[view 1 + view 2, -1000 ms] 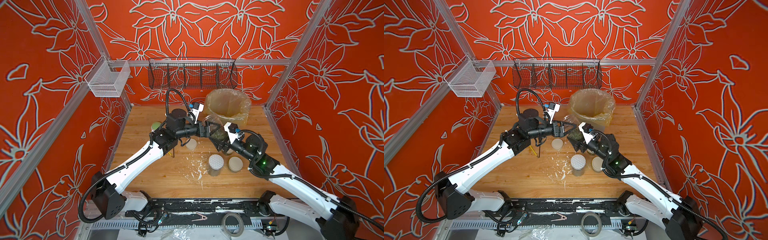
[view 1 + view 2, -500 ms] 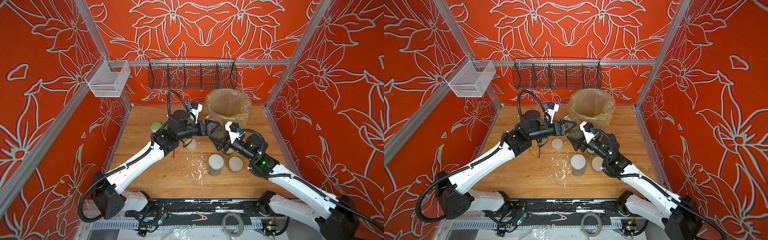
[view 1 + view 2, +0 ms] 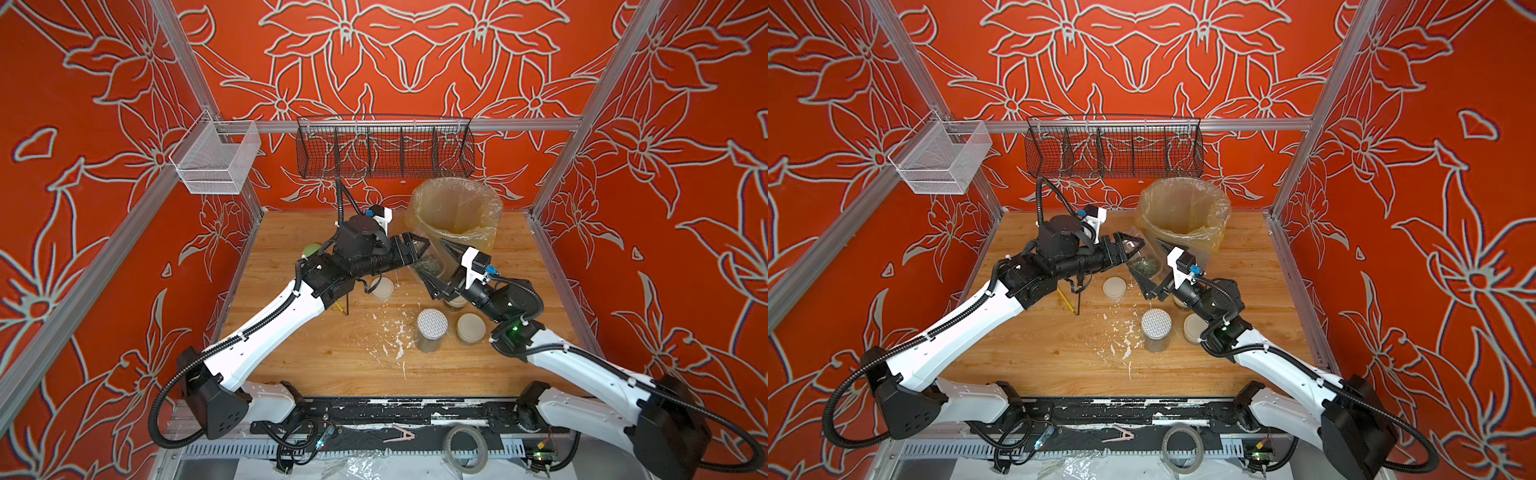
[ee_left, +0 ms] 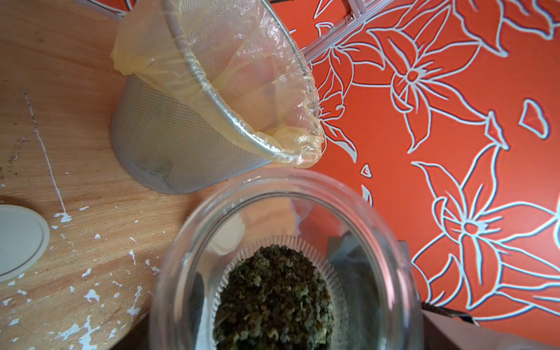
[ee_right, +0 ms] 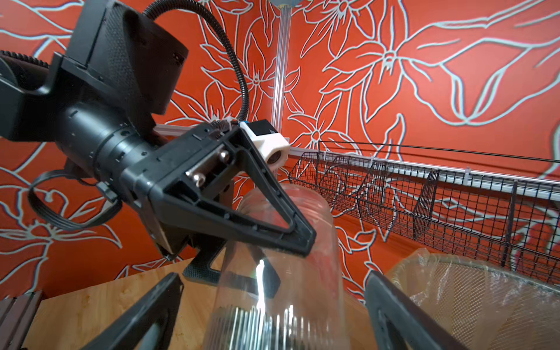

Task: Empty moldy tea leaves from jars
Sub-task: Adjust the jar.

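Glass jar (image 5: pixel 297 291), clear, cylindrical, lidless, holding dark olive-brown tea leaves (image 4: pixel 272 297): clamped in left pincer (image 5: pixel 285 260) (presumably for tipping) beside liner-draped grey mesh bin (image 4: pixel 242 130); right pincer (image 3: pixel 432 258) agape, off it.

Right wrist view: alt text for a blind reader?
The left gripper clamps a clear jar, the right gripper open around its base. A plastic-lined bin stands beside; a black wire basket hangs behind.

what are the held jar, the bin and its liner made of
The jar: apparently clear glossy glass; the tea leaves show through it. The bin: fine grey metal mesh, likely steel, with a shiny wire rim. The liner: thin yellowish plastic film, crinkled and translucent.
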Available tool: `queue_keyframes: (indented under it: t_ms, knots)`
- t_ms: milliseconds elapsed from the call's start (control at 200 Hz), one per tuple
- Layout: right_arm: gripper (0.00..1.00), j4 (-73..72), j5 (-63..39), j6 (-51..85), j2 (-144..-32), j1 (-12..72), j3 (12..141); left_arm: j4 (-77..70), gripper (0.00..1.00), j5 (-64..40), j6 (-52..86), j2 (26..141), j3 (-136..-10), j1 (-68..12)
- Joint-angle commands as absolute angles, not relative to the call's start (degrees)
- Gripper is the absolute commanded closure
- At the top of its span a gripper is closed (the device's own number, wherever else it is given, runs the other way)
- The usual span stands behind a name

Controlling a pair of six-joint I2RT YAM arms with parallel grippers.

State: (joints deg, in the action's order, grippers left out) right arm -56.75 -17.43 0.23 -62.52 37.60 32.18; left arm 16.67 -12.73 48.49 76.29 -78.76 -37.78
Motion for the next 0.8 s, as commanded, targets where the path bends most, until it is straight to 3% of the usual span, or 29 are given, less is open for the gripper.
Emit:
queue_keyframes:
  t_ms: [0,195,796]
  knots:
    - [0.04,-70.7,-17.9,-0.9,-65.3,37.9,31.1,12.0,0.56,-11.9,51.4,72.9,-81.0,-37.1]
    - [0.04,-80.8,-18.1,0.0,-73.0,37.9,32.4,10.3,0.56,-13.0,53.7,71.9,-80.4,-35.9]
    - [0.05,-80.8,-19.6,0.9,-79.5,37.9,37.8,4.8,0.57,-20.0,59.7,72.0,-79.5,-32.9]
